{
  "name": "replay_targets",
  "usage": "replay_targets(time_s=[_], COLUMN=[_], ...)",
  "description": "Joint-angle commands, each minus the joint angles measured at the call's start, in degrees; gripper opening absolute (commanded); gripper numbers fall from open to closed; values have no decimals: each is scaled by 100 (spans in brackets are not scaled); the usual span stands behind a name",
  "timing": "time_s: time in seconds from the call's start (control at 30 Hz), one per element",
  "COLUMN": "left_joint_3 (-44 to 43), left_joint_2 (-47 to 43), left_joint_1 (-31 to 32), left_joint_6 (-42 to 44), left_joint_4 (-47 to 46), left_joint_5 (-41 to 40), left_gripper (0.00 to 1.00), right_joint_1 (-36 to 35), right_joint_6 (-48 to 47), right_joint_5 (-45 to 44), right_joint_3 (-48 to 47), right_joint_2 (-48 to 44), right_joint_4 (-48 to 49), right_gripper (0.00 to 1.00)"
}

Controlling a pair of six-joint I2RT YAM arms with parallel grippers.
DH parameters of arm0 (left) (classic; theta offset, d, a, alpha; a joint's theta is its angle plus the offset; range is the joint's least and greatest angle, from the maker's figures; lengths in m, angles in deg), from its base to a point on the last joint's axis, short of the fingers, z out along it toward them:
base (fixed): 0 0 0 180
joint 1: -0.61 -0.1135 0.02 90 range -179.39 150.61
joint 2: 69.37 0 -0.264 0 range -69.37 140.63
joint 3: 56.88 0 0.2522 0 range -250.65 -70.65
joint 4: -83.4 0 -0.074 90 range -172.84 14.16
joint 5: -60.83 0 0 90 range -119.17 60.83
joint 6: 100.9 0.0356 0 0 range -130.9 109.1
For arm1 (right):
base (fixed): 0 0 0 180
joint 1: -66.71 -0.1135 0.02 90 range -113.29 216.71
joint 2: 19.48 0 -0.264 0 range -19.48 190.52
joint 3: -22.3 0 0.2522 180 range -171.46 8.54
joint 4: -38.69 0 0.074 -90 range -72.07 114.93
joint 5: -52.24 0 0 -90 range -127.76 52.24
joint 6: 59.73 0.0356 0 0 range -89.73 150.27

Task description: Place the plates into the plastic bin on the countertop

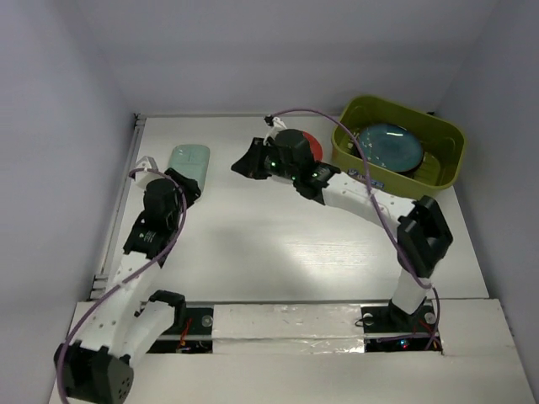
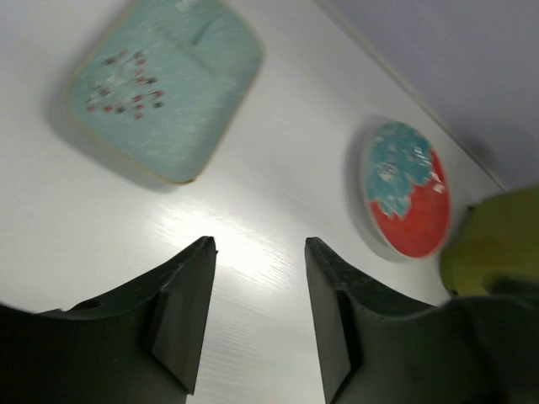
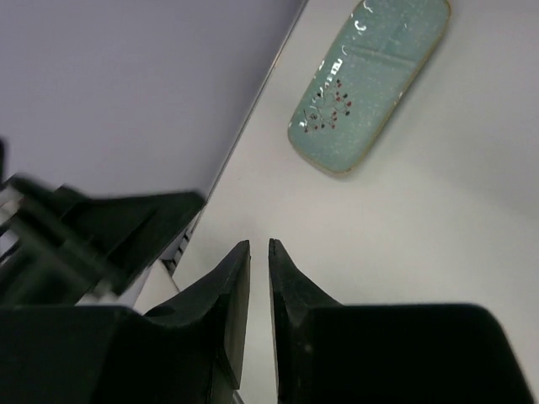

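White bench (image 1: 269,252) between grey walls, with two plates not yet in the plastic bin (image 1: 438,172).

From above, a dark teal plate (image 1: 392,145) lies in the bin. The red-teal plate (image 1: 313,145) sits just left of the bin, half under the right arm (image 1: 370,202), and the pale mint plate (image 1: 189,160) is well left of the bin. In the left wrist view, the left hand (image 2: 261,252) is spread and empty, with the mint plate ahead of it and apart. In the right wrist view, the right hand (image 3: 259,248) is pressed almost together on nothing and faces the same plate (the left arm (image 3: 93,244) looms beside it). Both arms going for one plate risks a collision. Closed fingers would likely shove the flat plate rather than catch its rim, and the right arm could drag the red-teal plate.
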Motion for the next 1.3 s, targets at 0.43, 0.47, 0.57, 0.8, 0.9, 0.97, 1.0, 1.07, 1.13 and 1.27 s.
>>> replay_targets(time_s=[0.43, 0.47, 0.57, 0.8, 0.9, 0.97, 1.0, 1.07, 1.13, 1.27], left_joint_3=[663, 663, 768, 558, 435, 365, 312, 49, -231, -724], left_joint_2=[2848, 2972, 3342, 4238, 4476, 4573, 4608, 4766, 4941, 5267], left_joint_1=[-1986, -1986, -1986, -2039, -2091, -2091, -2091, -2091, -2091, -2091], left_joint_6=[-1952, -2014, -2295, -2620, -2674, -2752, -2753, -2709, -2621, -2340], left_joint_4=[-2114, -2281, -2632, -2924, -3012, -3029, -2986, -2706, -2512, -2046], left_joint_5=[1553, 1718, 1624, 1316, 1176, 1158, 1123, 1105, 1009, 876], left_gripper=[65, 65, 63, 58, 51, 45, 43, 41, 39, 29], right_joint_1=[-25, -25, -25, -25, -25, -25, -25, -25, -25, -25], right_joint_6=[-149, -149, -131, -43, -43, -43, -34, 9, 36, 53], right_joint_5=[847, 891, 1015, 1305, 1366, 1419, 1445, 1542, 1603, 1674], right_joint_3=[2541, 2594, 2682, 2761, 2779, 2788, 2788, 2779, 2770, 2832], right_joint_2=[-1631, -1631, -1570, -1368, -1315, -1297, -1288, -1280, -1323, -1490], right_joint_4=[1371, 1389, 1512, 1767, 1803, 1855, 1881, 1926, 1961, 1996], right_gripper=[23, 23, 23, 23, 23, 23, 23, 23, 23, 23])
